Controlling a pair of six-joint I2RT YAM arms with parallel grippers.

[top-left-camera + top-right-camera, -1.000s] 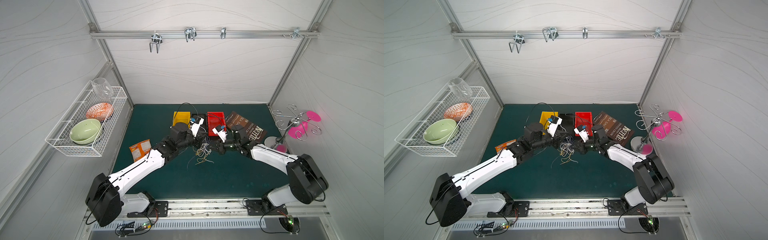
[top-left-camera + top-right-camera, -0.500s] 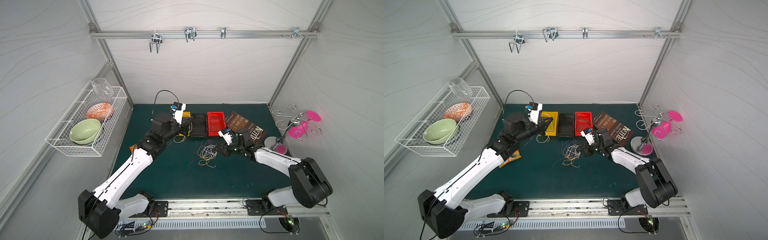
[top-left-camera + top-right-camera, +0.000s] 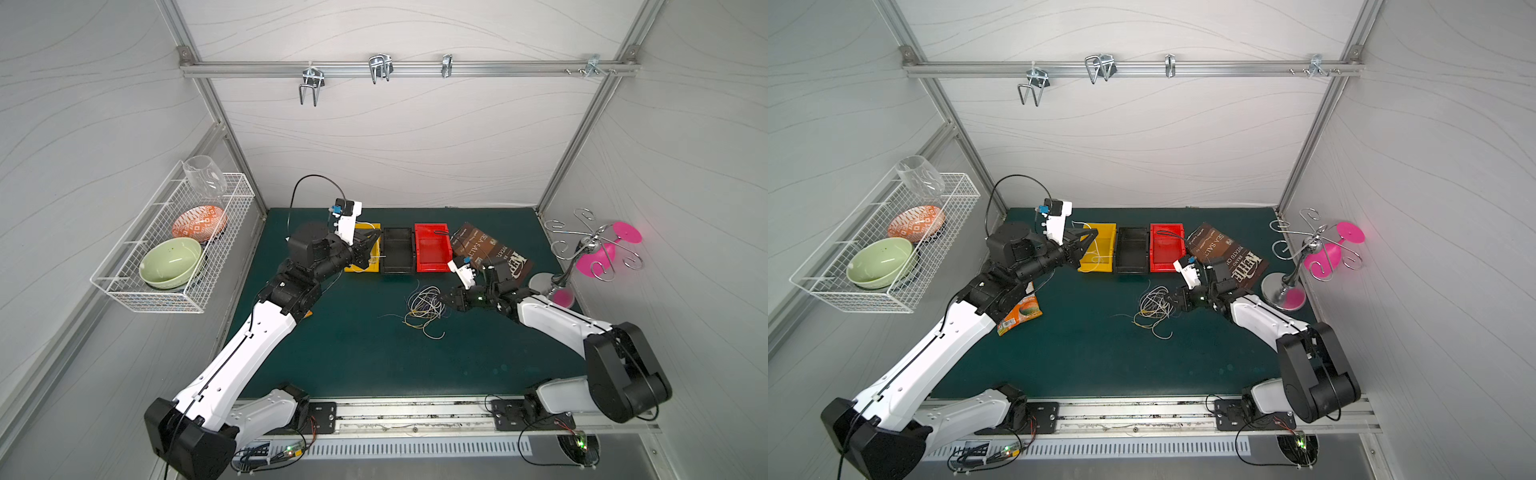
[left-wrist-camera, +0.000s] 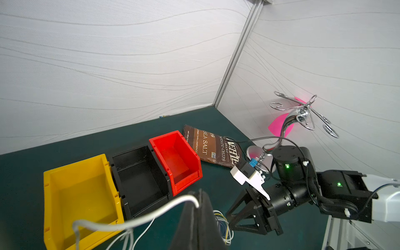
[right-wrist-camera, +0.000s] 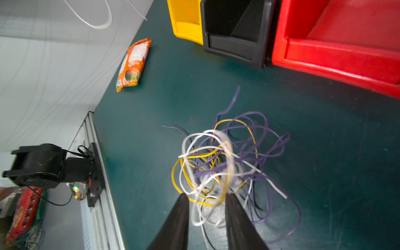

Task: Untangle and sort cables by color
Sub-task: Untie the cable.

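An orange snack packet (image 3: 1019, 313) lies on the counter (image 3: 353, 353) behind the left gripper (image 3: 371, 246), partly under that arm. The left gripper is clenched on 1 white cable (image 4: 151, 213), which loops out from its tips and hangs over the yellow bin (image 3: 1100, 249) beneath them. Just beyond that gripper sit the black bin (image 3: 398, 251) and then the red bin (image 3: 432, 249), all 3 bins touching in a row. The remaining cables (image 3: 424, 307), a loose tangle of white, yellow and dark purple strands, rest on the counter right at the tips of the right gripper (image 3: 444, 300). Its jaws stand apart, released, with several loops lying between them but nothing pinched. A brown chip bag (image 3: 490, 253) lies beside this gripper's wrist, next to the red bin.
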